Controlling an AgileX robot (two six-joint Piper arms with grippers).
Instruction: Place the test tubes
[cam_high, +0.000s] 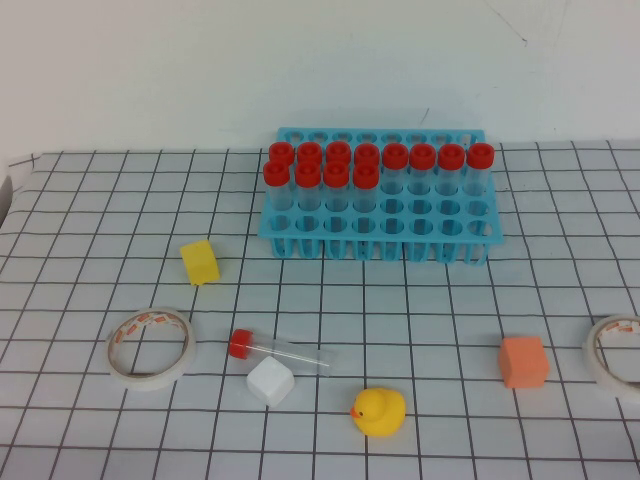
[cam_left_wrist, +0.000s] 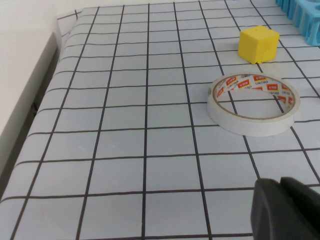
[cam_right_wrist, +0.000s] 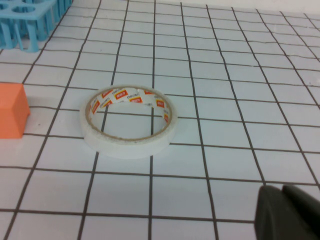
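Note:
A blue test tube rack (cam_high: 380, 240) stands at the back middle of the table with several red-capped tubes (cam_high: 380, 165) upright in it. One clear test tube with a red cap (cam_high: 275, 348) lies flat on the table near the front, touching a white cube (cam_high: 270, 381). Neither arm shows in the high view. My left gripper (cam_left_wrist: 280, 186) is shut and empty, low over the table's left side near a tape roll (cam_left_wrist: 253, 103). My right gripper (cam_right_wrist: 281, 194) is shut and empty, low over the right side near another tape roll (cam_right_wrist: 129, 121).
A yellow cube (cam_high: 199, 261), a tape roll (cam_high: 150, 346), a yellow rubber duck (cam_high: 380, 411), an orange cube (cam_high: 524, 361) and a second tape roll (cam_high: 615, 355) lie around the front of the gridded table. The table's left edge (cam_left_wrist: 47, 75) drops off.

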